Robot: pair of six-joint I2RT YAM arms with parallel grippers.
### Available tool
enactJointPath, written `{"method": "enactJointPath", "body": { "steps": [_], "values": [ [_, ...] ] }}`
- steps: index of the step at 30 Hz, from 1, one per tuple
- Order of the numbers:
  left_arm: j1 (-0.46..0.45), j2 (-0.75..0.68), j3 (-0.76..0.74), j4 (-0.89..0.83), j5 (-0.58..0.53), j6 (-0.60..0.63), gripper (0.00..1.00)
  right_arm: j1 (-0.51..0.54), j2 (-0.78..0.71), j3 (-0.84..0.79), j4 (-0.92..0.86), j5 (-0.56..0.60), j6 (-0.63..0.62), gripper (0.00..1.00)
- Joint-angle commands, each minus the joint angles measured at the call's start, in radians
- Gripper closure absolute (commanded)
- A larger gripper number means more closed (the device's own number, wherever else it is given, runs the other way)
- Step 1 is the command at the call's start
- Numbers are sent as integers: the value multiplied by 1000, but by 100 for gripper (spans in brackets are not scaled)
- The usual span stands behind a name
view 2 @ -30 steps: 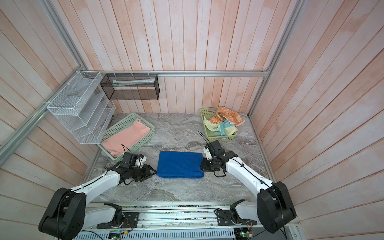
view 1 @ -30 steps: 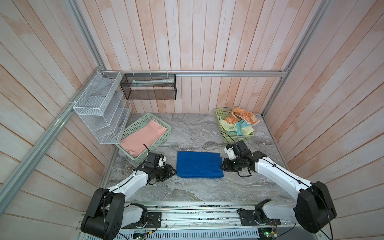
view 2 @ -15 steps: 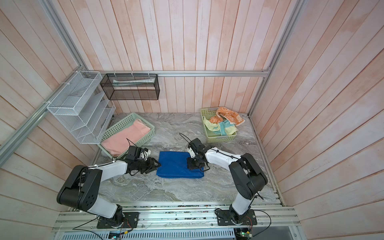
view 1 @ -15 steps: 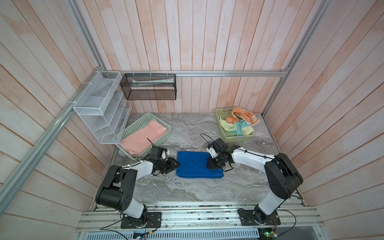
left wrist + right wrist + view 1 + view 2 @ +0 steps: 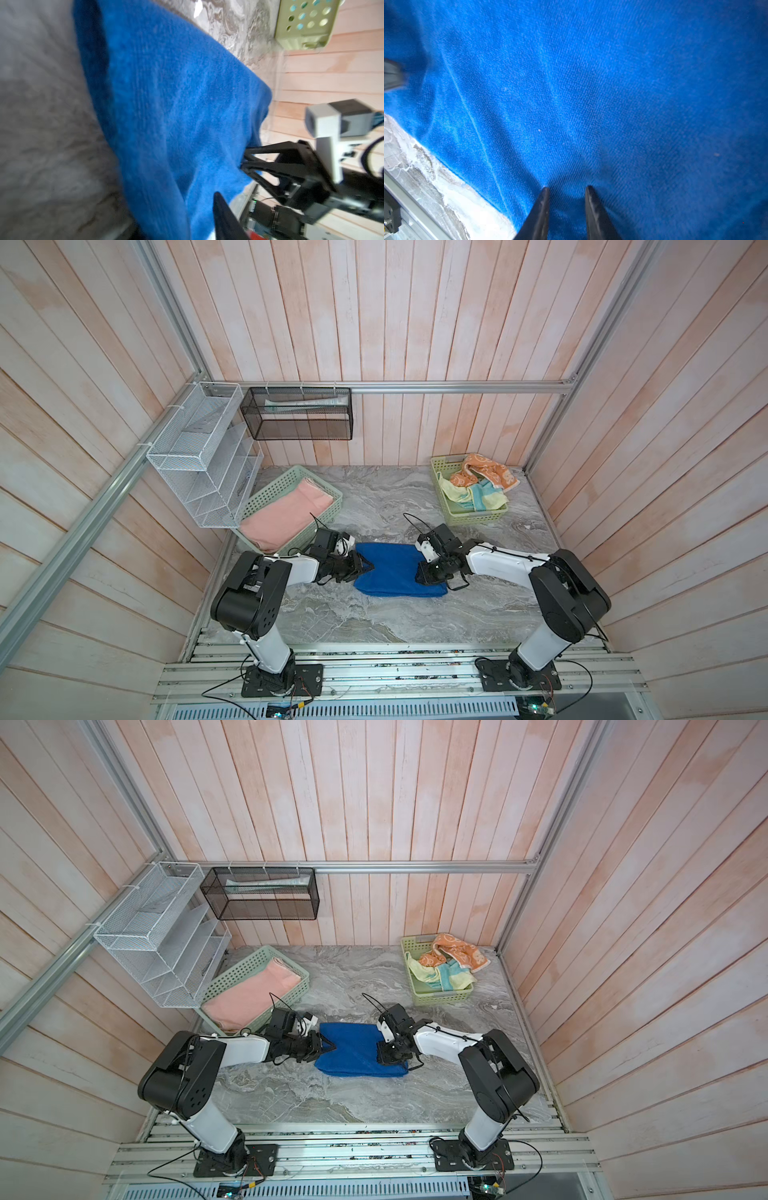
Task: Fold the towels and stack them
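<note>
One pink towel lies in the left basket. At centre, the left gripper meets the blue towel at its left edge, grip unclear. The right gripper rests part-open on its right part. The orange towel and yellow towel share the upper-right basket.

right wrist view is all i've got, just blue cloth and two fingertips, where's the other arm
Observer: In a top view the left gripper is at the opposite edge of the blue towel, facing the right gripper.
Operator: anything stacked yet
Observer: A pink towel lies folded in a green basket, back left.
Operator: what's left
Observer: An orange towel and a yellow towel sit crumpled in a second basket, back right.
</note>
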Motion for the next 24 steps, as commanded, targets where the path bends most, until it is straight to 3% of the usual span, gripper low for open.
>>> {"method": "enactJointPath", "body": {
  "steps": [1,3,9,14,21,24],
  "values": [
    [-6,29,36,-59,-32,10,85,4,5,-24,-39,12,-17,68],
    [-6,13,94,-131,-65,58,100,4,-38,-7,-39,16,-29,68],
    [23,-4,386,-401,-160,235,100,4,-117,68,-32,2,-62,68],
    [109,56,667,-550,-223,320,100,4,-126,102,-17,-9,-80,68],
    [289,292,952,-561,-169,280,100,4,-71,99,-11,-47,-74,67],
    [317,396,1002,-596,-156,278,100,4,-77,79,-1,-50,-66,68]
  ]
}}
